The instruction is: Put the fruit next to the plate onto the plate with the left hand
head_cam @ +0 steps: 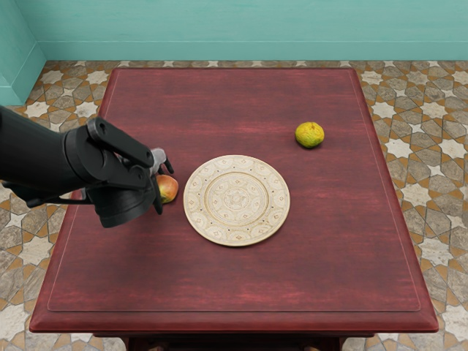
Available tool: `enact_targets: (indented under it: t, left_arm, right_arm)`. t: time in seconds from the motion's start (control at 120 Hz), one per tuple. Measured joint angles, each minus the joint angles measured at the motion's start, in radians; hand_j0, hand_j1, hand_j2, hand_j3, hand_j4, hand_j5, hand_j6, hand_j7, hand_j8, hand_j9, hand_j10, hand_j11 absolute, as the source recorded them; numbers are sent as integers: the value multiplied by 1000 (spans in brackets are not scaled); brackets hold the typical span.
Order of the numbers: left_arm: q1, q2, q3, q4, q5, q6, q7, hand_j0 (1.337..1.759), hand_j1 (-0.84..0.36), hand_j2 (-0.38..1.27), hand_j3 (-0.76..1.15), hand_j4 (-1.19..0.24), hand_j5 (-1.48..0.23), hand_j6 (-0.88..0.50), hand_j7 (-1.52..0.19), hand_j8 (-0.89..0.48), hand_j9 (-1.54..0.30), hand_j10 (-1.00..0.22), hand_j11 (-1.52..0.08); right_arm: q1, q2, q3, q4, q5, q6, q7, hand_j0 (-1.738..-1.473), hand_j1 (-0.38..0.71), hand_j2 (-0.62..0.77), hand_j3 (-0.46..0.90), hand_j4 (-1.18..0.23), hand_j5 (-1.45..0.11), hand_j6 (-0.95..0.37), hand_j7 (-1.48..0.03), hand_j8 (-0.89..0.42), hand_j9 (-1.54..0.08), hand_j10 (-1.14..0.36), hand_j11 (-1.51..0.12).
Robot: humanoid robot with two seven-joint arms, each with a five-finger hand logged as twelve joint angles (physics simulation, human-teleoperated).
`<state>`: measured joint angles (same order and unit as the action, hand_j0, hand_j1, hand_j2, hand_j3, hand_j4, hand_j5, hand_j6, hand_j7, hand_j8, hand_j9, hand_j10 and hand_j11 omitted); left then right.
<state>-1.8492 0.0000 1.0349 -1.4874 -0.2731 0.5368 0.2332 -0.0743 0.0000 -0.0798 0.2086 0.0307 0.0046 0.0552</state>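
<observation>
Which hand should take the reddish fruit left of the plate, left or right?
Left. The left hand is right at the reddish fruit, which lies just off the plate's left edge. The right arm is not in view and would likely have to cross the plate.

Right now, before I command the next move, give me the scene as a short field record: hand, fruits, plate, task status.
left hand: over the left part of the table, right at the reddish fruit; grip not discernible
reddish fruit: on the table, just left of the plate, partly hidden by the hand
plate: round, patterned, near the table's centre
green-yellow citrus fruit: on the table, well apart from the plate, toward the far right
task status: reddish fruit not yet on the plate
</observation>
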Motion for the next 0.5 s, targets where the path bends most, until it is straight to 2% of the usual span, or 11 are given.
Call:
enact_targets:
  t: [0.5]
  left_arm:
    - [8,0,-1,-18,0,53,2,1658,-106,76,0,-379,-493,-379,-493,-379,-493,-379,-493]
  right_arm:
    - [0,0,0,0,0,0,0,-1658,-322,-5,0,-22,-29,-22,-29,-22,-29,-22,-29]
